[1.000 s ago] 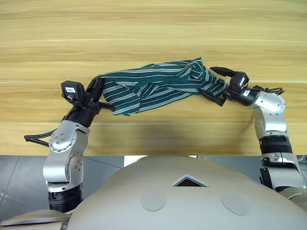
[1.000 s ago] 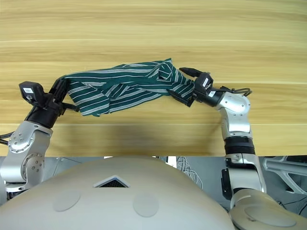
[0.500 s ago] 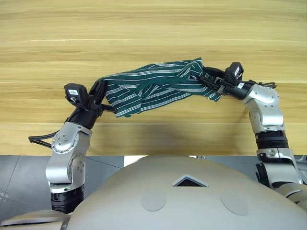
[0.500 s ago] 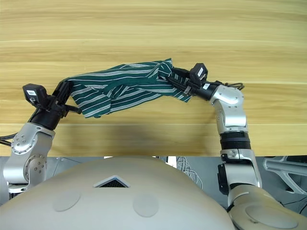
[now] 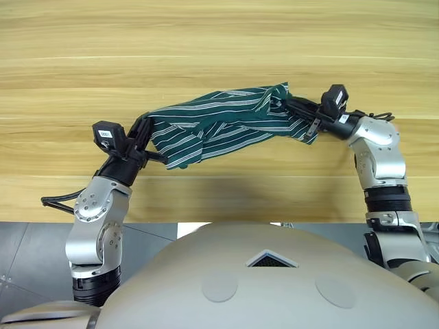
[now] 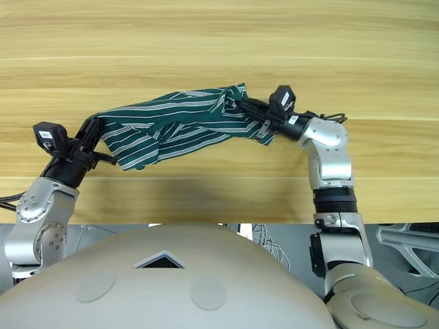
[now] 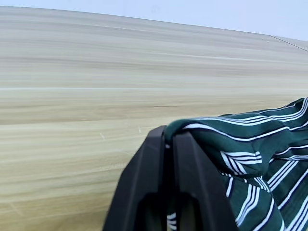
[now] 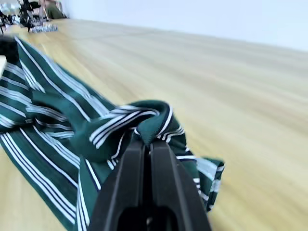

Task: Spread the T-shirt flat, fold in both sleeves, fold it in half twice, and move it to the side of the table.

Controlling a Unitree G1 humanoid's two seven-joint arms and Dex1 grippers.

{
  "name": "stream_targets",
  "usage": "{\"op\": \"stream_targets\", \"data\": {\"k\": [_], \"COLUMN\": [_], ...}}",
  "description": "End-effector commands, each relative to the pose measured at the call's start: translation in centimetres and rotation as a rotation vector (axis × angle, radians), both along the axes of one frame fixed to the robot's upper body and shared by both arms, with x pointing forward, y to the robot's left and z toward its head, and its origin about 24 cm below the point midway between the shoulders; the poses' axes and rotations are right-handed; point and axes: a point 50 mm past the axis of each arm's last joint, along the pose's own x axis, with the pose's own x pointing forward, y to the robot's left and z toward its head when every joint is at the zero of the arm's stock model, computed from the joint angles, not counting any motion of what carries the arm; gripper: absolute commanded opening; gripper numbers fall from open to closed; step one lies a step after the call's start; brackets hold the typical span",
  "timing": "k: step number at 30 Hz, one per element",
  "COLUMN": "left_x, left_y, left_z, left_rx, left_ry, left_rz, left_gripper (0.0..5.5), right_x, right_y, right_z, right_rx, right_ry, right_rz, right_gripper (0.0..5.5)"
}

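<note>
A dark green T-shirt (image 5: 219,127) with white stripes hangs bunched in a band between my two grippers, above the wooden table (image 5: 219,41). My left gripper (image 5: 145,128) is shut on the shirt's left end; in the left wrist view its fingers (image 7: 166,144) pinch a fold of the T-shirt (image 7: 250,144). At the shirt's right end my right gripper (image 5: 287,103) is shut on the fabric, and the right wrist view shows the T-shirt (image 8: 72,125) clamped between that gripper's black fingertips (image 8: 147,144). A loose flap droops below the left half.
The table's light wooden top stretches far beyond the shirt. Its front edge (image 5: 219,221) runs close below both arms, with grey floor (image 5: 27,253) past it.
My right gripper has moved left and up onto the shirt's right end and shut on it. The left gripper has drifted slightly right with its end of the shirt.
</note>
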Motion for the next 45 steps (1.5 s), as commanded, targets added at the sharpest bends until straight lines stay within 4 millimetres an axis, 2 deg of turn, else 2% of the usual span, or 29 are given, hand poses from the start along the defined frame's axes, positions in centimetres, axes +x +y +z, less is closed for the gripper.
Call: {"op": "stream_targets", "data": {"k": [1,8,12,17,21,24,26,29,33,35,38,42,44,45], "left_x": [0.2,0.9,1.5,2.2,2.4,2.4,2.8,4.4,7.3,8.2,8.7,10.4,12.4,13.8], "left_y": [0.1,0.3,1.1,1.5,1.8,1.5,0.8,-0.7,-1.5,-1.5,-1.7,-1.0,0.1,0.7], "left_z": [0.1,0.4,0.5,1.1,2.4,3.6,4.9,7.1,10.9,12.6,14.2,15.4,15.4,15.4], "left_rx": [0.007,0.011,0.016,0.013,0.008,0.002,-0.012,-0.029,0.028,0.057,0.094,0.161,0.186,0.203], "left_ry": [-0.019,-0.052,-0.068,-0.111,-0.196,-0.264,-0.337,-0.439,-0.575,-0.627,-0.67,-0.662,-0.612,-0.579], "left_rz": [-0.001,-0.008,0.012,0.001,-0.027,-0.076,-0.125,-0.192,-0.258,-0.271,-0.285,-0.276,-0.25,-0.24], "left_gripper": [0.0,0.0,0.0,0.0,0.0,0.0,0.0,0.0,0.0,0.0,0.0,0.0,0.0,0.0], "right_x": [0.3,-0.1,1.0,2.1,3.1,2.7,2.0,1.8,1.8,1.5,1.8,3.9,5.4,6.8], "right_y": [-1.3,-2.5,-4.4,-5.2,-5.9,-5.8,-5.0,-3.9,-2.7,-2.2,-1.8,-2.4,-2.4,-2.4], "right_z": [1.9,5.2,6.4,7.3,7.9,8.5,9.8,11.5,15.1,16.5,17.5,19.5,20.3,20.4], "right_rx": [-0.001,-0.069,-0.133,-0.162,-0.202,-0.198,-0.185,-0.192,-0.199,-0.195,-0.194,-0.174,-0.162,-0.189], "right_ry": [-0.08,-0.232,-0.296,-0.366,-0.401,-0.442,-0.51,-0.595,-0.74,-0.8,-0.839,-0.845,-0.83,-0.809], "right_rz": [-0.02,0.046,-0.032,-0.094,-0.137,-0.119,-0.049,0.019,0.069,0.087,0.087,-0.014,-0.053,-0.087], "right_gripper": [0.03,0.03,0.03,0.03,0.03,0.03,0.03,0.03,0.03,0.03,0.03,0.03,0.03,0.03]}}
